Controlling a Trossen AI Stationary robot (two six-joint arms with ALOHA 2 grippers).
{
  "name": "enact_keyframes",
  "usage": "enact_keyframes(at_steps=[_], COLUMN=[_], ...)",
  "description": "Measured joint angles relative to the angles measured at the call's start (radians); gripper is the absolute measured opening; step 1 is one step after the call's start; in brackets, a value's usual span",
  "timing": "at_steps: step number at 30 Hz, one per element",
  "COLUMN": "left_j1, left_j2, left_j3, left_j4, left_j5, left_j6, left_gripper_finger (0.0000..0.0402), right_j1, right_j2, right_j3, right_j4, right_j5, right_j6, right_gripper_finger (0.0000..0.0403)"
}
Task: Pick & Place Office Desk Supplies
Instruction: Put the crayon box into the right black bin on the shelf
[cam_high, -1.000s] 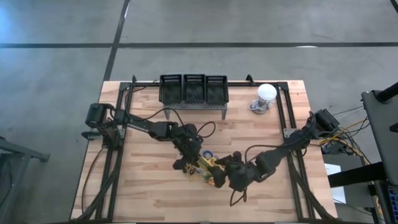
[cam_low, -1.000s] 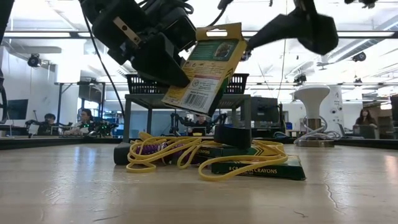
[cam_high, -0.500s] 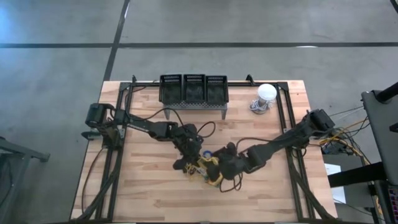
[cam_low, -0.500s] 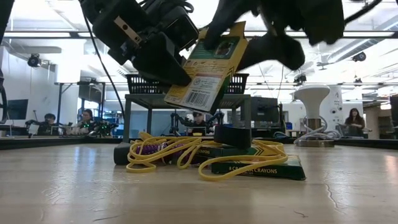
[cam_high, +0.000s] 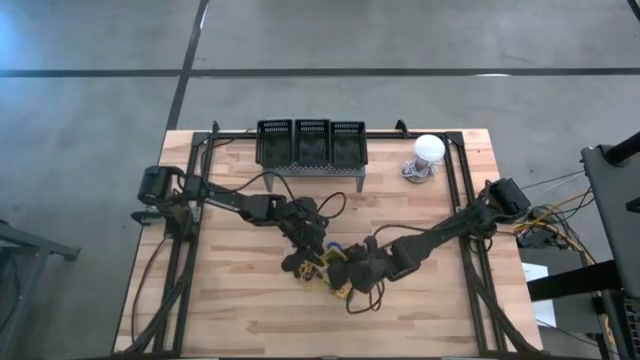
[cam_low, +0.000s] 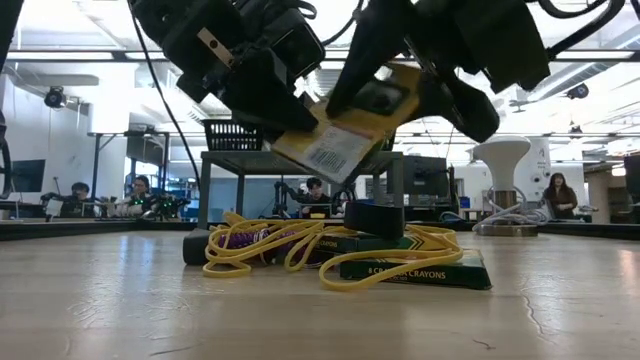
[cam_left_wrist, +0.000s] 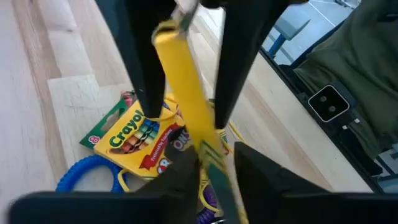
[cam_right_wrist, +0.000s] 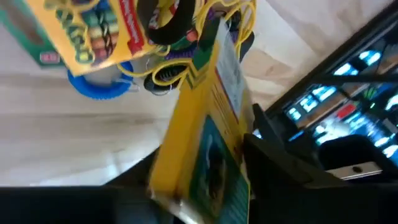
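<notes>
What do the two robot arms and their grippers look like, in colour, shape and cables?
Both arms are black and built of chunky jointed segments. The left arm has thin black cables looping along it. The right arm ends at a base with yellow and orange wires beside it. The left gripper has two flat dark fingers and a small white label on its housing. The right gripper is equally dark and blocky.

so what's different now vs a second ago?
The right gripper swung in from the right and closed on the raised crayon box, which tipped from steeply upright to a flatter slant. The left gripper kept hold of the box's other end. The pile of rubber bands and the crayon box lying on the table did not move.
</notes>
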Motion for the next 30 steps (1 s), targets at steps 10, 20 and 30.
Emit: enact_keyframes(at_steps=[10, 20, 30], left_j1=[0.029, -0.231, -0.252], left_j2=[-0.129, -0.223, -0.051], left_j3=[0.103, 0.119, -0.015], left_j4=[-0.284, -0.295, 0.201], left_j5=[-0.306, -1.113, -1.117], left_j6=[0.079, 0.229, 0.246], left_gripper_finger=[0.0219, 0.0222, 0.0222], right_j1=[0.054, 0.014, -0.157], right_j2=[-0.003, -0.087, -0.117], right_j3=[-0.001, 0.045, 0.189], right_j4=[-0.053, -0.395, -0.499], right_j5=[0.125, 0.081, -0.326], right_j6=[0.47, 1.276, 1.777], right_gripper_finger=[0.0036, 0.0048, 0.0042])
